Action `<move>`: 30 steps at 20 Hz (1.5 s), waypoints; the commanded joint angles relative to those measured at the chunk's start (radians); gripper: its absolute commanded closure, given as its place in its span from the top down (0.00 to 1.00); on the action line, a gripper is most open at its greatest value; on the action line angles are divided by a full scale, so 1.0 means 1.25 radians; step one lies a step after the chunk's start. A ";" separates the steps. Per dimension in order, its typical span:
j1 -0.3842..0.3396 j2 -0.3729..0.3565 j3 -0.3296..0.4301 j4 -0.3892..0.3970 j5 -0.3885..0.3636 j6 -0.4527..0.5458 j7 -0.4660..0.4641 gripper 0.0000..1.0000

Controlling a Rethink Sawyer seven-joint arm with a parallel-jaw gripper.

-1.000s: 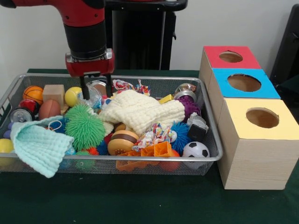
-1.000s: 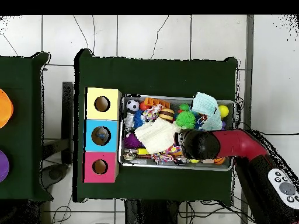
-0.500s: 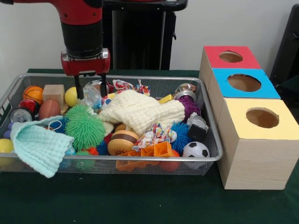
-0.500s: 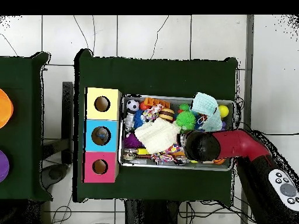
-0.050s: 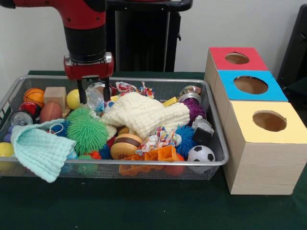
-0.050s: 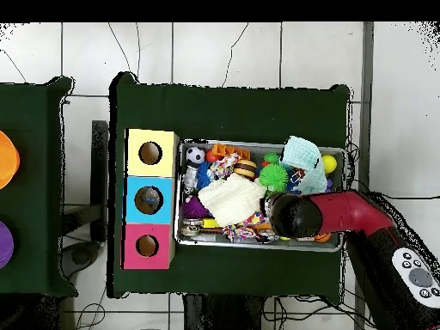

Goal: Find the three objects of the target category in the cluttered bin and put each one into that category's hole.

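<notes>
Gripper [image 5: 94, 91] on the red and black arm hangs over the back, left of centre, of the wire-mesh bin [image 5: 158, 163], its two black fingers apart and empty. Between them we see a crinkled clear wrapper [image 5: 94, 99], with a yellow ball [image 5: 74, 98] just to one side. We cannot tell which category is the target; nothing sits in the red [image 5: 237, 58], blue [image 5: 251, 85] or yellow hole [image 5: 269, 120]. Risks, in our judgement: closing on slippery wrapper and losing it; nudging the ball away; snagging the cream knitted cloth [image 5: 145, 114] nearby.
</notes>
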 commanded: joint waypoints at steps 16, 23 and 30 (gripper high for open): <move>0.002 0.084 -0.009 -0.073 -0.062 0.046 -0.138 0.00; 0.004 0.082 -0.015 -0.071 -0.066 0.043 -0.129 0.00; 0.007 0.083 -0.019 -0.075 -0.064 0.038 -0.114 0.00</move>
